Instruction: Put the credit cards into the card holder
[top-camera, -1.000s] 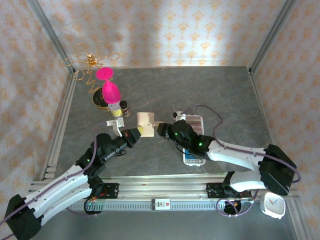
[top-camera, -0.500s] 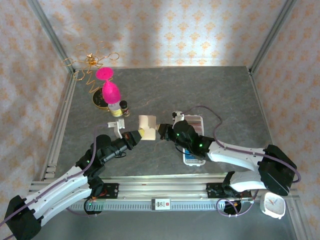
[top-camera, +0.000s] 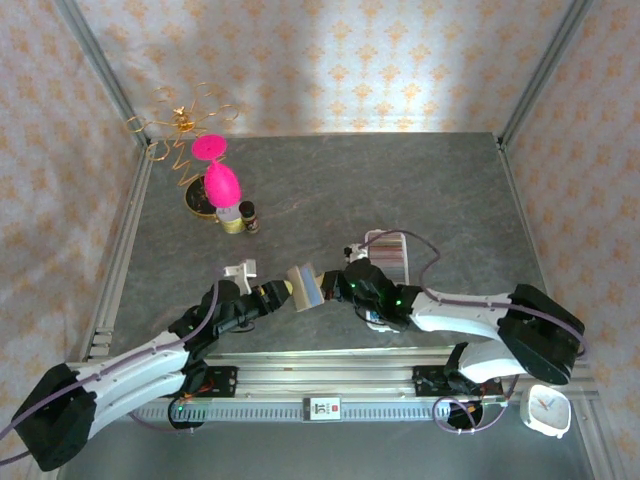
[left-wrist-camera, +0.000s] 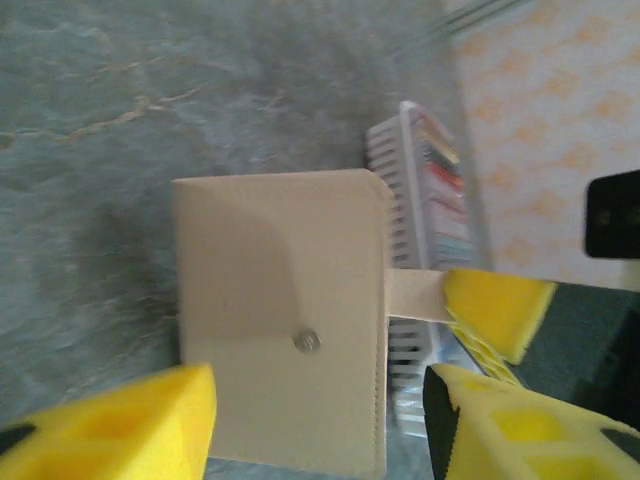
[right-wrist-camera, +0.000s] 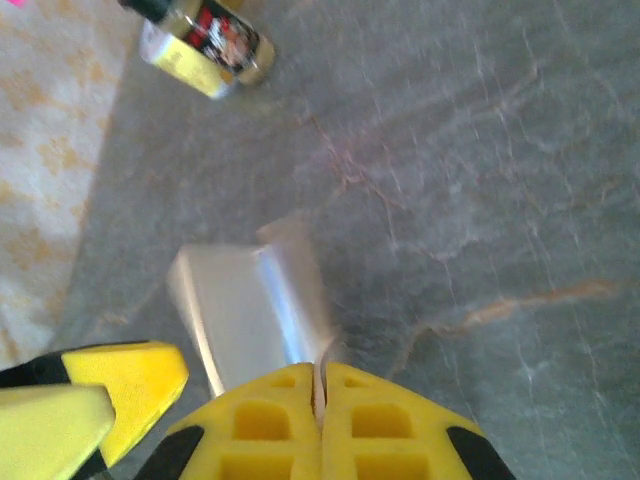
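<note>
Now card holder (left-wrist-camera: 280, 330) lies between parted left fingers (left-wrist-camera: 130, 420); right fingers (right-wrist-camera: 265, 425) pinch it.

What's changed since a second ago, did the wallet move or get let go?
The card holder came toward the near edge and tilted, both arms drawing back. The left tool has opened, its fingers apart either side of the holder; the right tool has shut on its snap tab. The white tray, pink glass and bottles stayed put.
</note>
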